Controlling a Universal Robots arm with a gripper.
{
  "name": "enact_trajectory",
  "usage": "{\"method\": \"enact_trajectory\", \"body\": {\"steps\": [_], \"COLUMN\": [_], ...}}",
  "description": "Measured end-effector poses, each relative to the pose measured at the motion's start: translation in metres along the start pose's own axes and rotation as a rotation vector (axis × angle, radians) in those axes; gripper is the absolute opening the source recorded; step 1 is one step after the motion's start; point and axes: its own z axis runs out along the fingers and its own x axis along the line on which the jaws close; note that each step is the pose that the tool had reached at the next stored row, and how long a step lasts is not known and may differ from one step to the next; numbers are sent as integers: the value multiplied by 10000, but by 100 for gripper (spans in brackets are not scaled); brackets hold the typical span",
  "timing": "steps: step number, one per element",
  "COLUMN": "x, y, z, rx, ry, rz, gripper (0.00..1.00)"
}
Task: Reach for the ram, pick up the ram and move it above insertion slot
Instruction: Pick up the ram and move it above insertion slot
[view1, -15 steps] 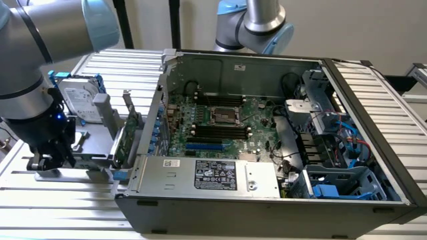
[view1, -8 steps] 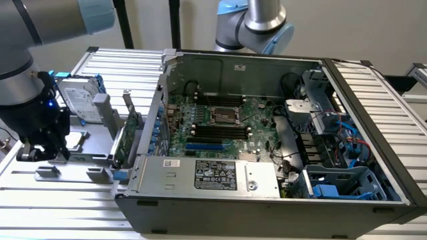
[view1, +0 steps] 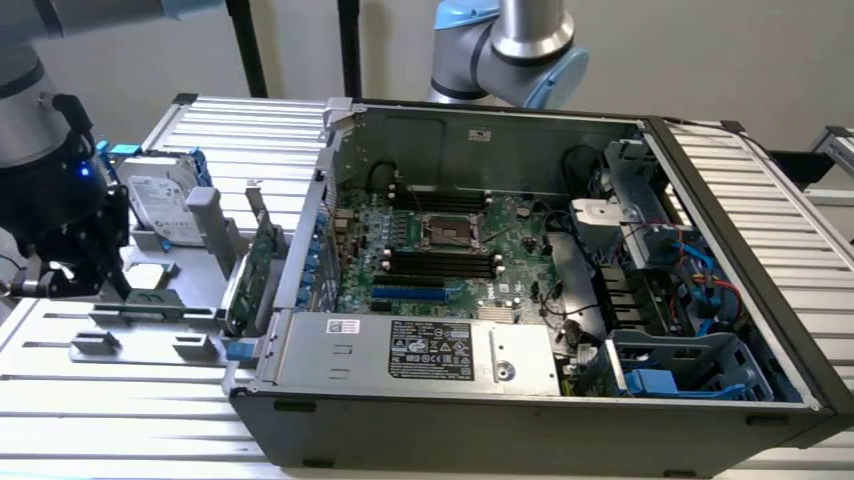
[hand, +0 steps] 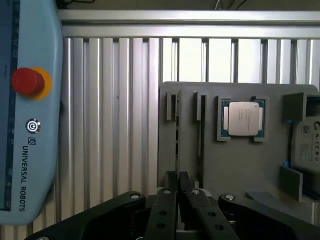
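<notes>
Ram (hand: 177, 131) stands edge-up, clamped in pincer (hand: 178, 176).

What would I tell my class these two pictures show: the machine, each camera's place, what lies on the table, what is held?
It is a robot arm ending in a gripper. One picture comes from a camera standing off the arm, the other from a camera on its wrist. On the ribbed metal table lie an open computer case and a grey tray holding a hard drive, a green card and a processor chip. The jaws are shut on a ram stick.
</notes>
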Motion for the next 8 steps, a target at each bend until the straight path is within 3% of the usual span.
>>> {"method": "enact_trajectory", "body": {"steps": [8], "x": [2], "y": [-117], "z": [-370], "rx": [0], "ry": [0], "rz": [-110], "gripper": [13]}}
